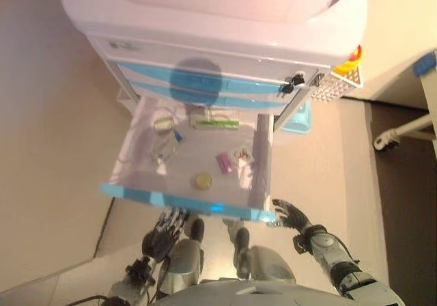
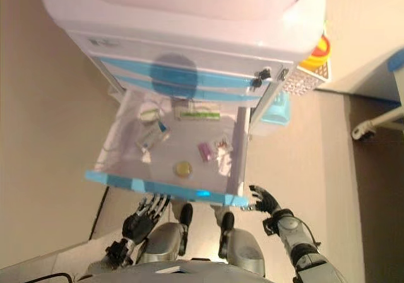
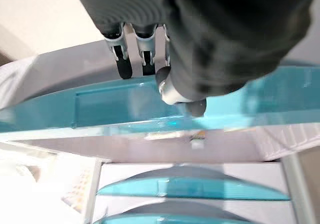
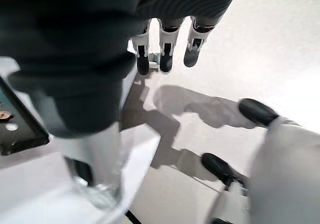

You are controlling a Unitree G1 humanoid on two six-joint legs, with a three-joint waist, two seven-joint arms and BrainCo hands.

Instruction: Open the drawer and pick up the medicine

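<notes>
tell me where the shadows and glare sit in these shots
Left eye view: a round dark shadow falls on the cabinet front above the open drawer, and a bright spot glints on its blue front edge. Right wrist view: the right hand casts a soft shadow on the pale floor. Left wrist view: the lower left corner is washed out.

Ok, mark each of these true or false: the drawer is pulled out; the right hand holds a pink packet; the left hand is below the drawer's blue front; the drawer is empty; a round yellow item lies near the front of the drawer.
1. The drawer is pulled out. True.
2. The right hand holds a pink packet. False: it holds nothing and hangs by the drawer's front right corner; the pink packet lies inside the drawer.
3. The left hand is below the drawer's blue front. True.
4. The drawer is empty. False: several small items lie in it, among them a long green-and-white box.
5. A round yellow item lies near the front of the drawer. True.
</notes>
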